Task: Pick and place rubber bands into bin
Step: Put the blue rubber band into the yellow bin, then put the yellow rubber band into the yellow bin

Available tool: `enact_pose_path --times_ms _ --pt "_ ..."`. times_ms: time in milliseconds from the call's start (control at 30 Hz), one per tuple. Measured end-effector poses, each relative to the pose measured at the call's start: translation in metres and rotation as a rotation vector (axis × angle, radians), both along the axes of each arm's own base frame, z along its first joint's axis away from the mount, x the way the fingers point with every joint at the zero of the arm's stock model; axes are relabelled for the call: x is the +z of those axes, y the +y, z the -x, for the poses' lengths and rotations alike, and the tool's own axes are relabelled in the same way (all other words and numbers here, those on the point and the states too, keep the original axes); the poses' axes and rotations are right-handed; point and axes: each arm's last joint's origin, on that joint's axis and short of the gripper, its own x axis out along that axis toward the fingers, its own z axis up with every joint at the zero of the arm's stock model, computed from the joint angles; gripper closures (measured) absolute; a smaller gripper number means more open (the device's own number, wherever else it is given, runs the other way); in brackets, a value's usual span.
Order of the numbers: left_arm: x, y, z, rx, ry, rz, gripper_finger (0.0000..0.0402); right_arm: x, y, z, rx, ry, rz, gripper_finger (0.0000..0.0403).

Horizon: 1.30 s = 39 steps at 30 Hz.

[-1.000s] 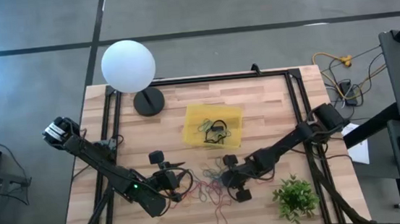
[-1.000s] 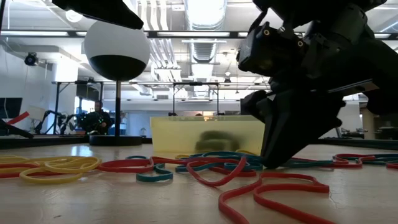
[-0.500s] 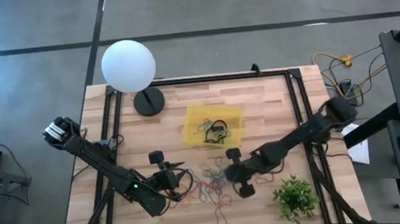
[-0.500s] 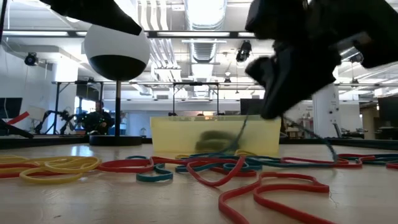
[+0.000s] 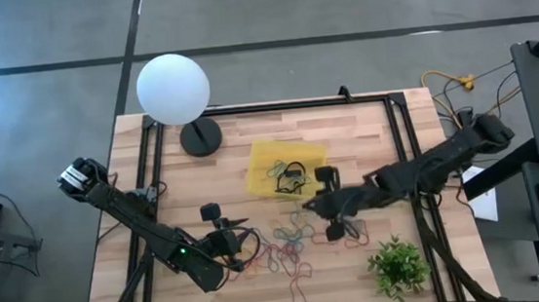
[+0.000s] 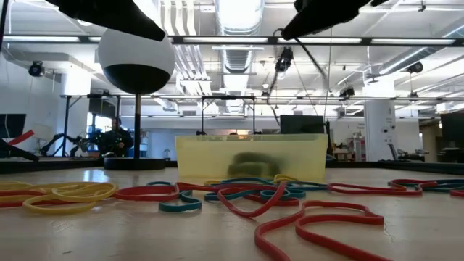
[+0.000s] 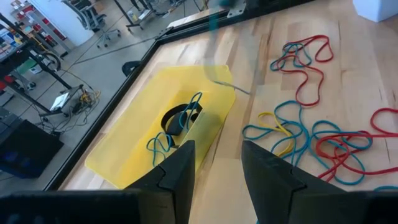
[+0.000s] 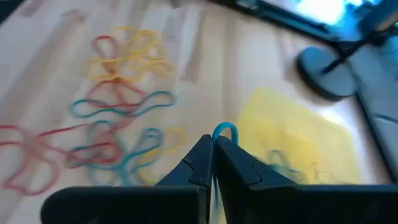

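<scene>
Rubber bands [image 5: 288, 245] in red, blue, green and yellow lie loose on the wood near the table's near edge, also seen in the low view [image 6: 239, 194]. The yellow bin [image 5: 273, 166] sits beyond them with a few bands inside [image 7: 177, 121]. My right gripper [image 5: 313, 206] hovers between the pile and the bin's near right corner, shut on a blue band. In the low view it is high up [image 6: 319, 11]. My left gripper [image 7: 217, 152] is open, high up at the pile's left side [image 5: 243, 241], touching nothing. My right gripper [image 8: 213, 142] pinches one blue rubber band between its two fingers. A small arc of the loop [image 8: 224, 129] sticks out just past the fingertips. The fingers slant down from the table's right side. The rest of the band trails below them [image 6: 308, 72], thin and slack.
A white globe lamp [image 5: 173, 89] stands on its dark base [image 5: 200, 136] at the far left corner. A small green plant [image 5: 397, 265] sits near the right near corner. A black frame [image 5: 275, 105] runs along the table's far edge and sides.
My right gripper rose from the pile and moved toward the far edge, closer to the bin, staying shut. The blue band it holds went from lying on the table, through being drawn up taut, to hanging from the fingers. My left arm kept still.
</scene>
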Motion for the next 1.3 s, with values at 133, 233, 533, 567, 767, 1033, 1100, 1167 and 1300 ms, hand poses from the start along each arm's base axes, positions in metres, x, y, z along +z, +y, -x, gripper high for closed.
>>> enact_pose_path --times_ms 133,233,533,567,767,1033,1100,1167,1300 --pt "0.0 0.0 0.0 0.0 -0.001 0.001 0.0285 0.01 -0.024 0.0 -0.059 -0.032 0.046 0.0395" --pt "0.0 0.0 0.0 0.0 -0.001 0.001 0.0285 0.011 -0.045 -0.004 -0.114 -0.029 0.071 0.0395" --pt "0.0 0.0 0.0 0.0 -0.002 0.001 0.0285 -0.01 -0.101 -0.02 -0.203 0.06 0.043 0.0395" --pt "0.0 0.0 0.0 0.0 -0.001 0.001 0.0285 -0.014 -0.106 -0.022 -0.21 0.073 0.033 0.0395" --pt "-0.002 0.0 0.001 0.0 0.003 -0.002 0.0285 -0.041 -0.133 -0.032 -0.281 0.162 -0.04 0.0394" --pt "-0.003 0.001 0.001 0.0 0.006 -0.005 0.0285 -0.076 -0.141 -0.041 -0.249 0.276 -0.137 0.0348" --pt "-0.003 0.001 0.001 0.0 0.006 -0.005 0.0285 -0.08 -0.141 -0.042 -0.254 0.288 -0.137 0.0323" --pt "-0.003 0.001 0.001 0.0 0.007 -0.005 0.0285 -0.08 -0.142 -0.042 -0.257 0.289 -0.136 0.0297" --pt "-0.003 0.001 0.001 -0.002 0.009 -0.004 0.0285 -0.073 -0.141 -0.039 -0.256 0.282 -0.136 0.0257"
